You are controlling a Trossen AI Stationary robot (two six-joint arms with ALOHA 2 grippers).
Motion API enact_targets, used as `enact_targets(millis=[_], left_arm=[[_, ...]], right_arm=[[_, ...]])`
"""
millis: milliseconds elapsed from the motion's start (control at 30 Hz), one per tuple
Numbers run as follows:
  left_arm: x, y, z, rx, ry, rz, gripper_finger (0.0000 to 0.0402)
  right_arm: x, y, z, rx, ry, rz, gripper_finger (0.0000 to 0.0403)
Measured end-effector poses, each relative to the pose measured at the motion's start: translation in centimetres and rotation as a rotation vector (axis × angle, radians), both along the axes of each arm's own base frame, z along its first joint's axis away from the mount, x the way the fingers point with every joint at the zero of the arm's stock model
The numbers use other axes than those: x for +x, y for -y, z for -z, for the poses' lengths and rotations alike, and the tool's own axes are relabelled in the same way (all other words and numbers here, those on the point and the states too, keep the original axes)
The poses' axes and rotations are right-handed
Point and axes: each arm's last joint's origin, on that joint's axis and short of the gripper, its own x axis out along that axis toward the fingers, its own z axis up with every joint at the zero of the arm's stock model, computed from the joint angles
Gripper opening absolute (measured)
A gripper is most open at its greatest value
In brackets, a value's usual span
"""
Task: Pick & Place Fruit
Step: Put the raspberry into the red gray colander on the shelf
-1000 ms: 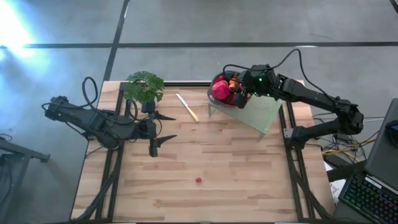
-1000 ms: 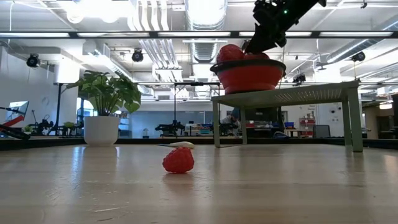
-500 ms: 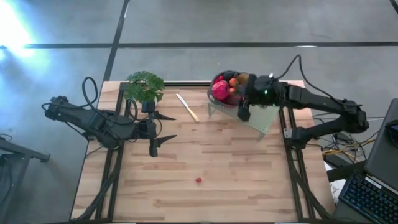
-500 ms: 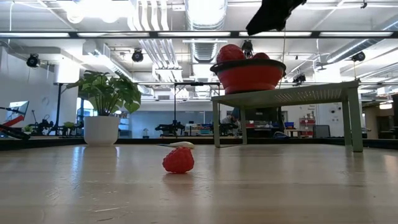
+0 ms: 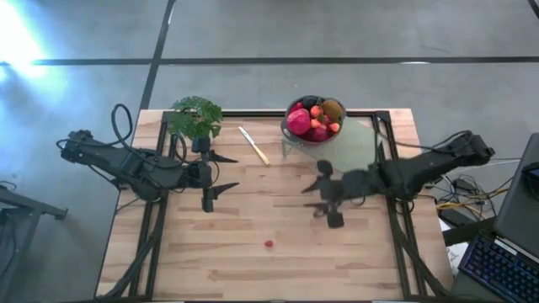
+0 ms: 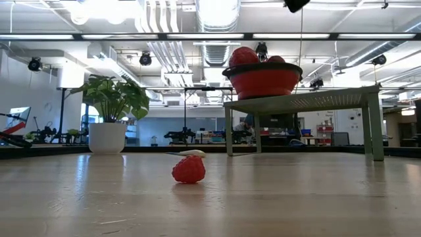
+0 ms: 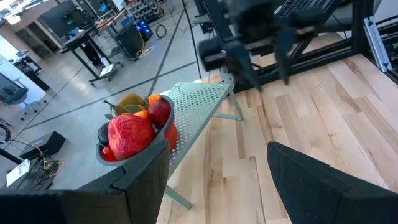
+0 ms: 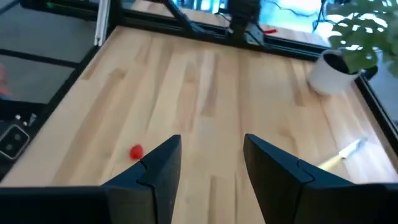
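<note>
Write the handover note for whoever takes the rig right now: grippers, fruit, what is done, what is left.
Right gripper: open, empty, above mid-table, in front of the stand.
Left gripper: open, empty, waiting at the table's left by the potted plant.
Fruit: most sits piled in the red bowl on the perforated stand; one small red raspberry lies alone on the table.
Left: that piece has not been picked up.

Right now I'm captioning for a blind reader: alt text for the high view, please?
A red raspberry lies alone on the wooden table. The right tool, empty, hangs above mid-table beside a rack holding a bowl of fruit. The left tool waits near a potted plant and knife.
</note>
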Motion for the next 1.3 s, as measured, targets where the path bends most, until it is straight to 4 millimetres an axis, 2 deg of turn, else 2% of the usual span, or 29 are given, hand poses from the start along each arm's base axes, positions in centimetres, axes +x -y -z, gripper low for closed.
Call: enact_targets(millis=[200,400,600,800,1133,1300], left_arm=[[0.0,0.0,0.0,0.000,-0.001,0.000,0.0273],[0.0,0.0,0.0,0.001,-0.002,0.000,0.0273],[0.0,0.0,0.0,0.001,-0.002,0.000,0.0273],[0.0,0.0,0.0,0.001,-0.002,0.000,0.0273],[0.0,0.0,0.1,0.002,-0.005,0.000,0.0273],[0.0,0.0,0.1,0.004,-0.009,0.000,0.0273]], right_arm=[[1.4,-3.2,2.9,-0.002,-0.030,-0.047,0.0171],[3.9,-5.2,6.5,-0.012,-0.097,-0.061,0.0183],[6.5,-6.5,10.2,-0.015,-0.107,-0.063,0.0202],[8.2,-7.4,13.6,0.004,-0.103,-0.066,0.0224],[11.3,-8.9,17.9,-0.022,-0.157,-0.070,0.0266],[12.3,-9.4,19.3,-0.034,-0.187,-0.068,0.0271]])
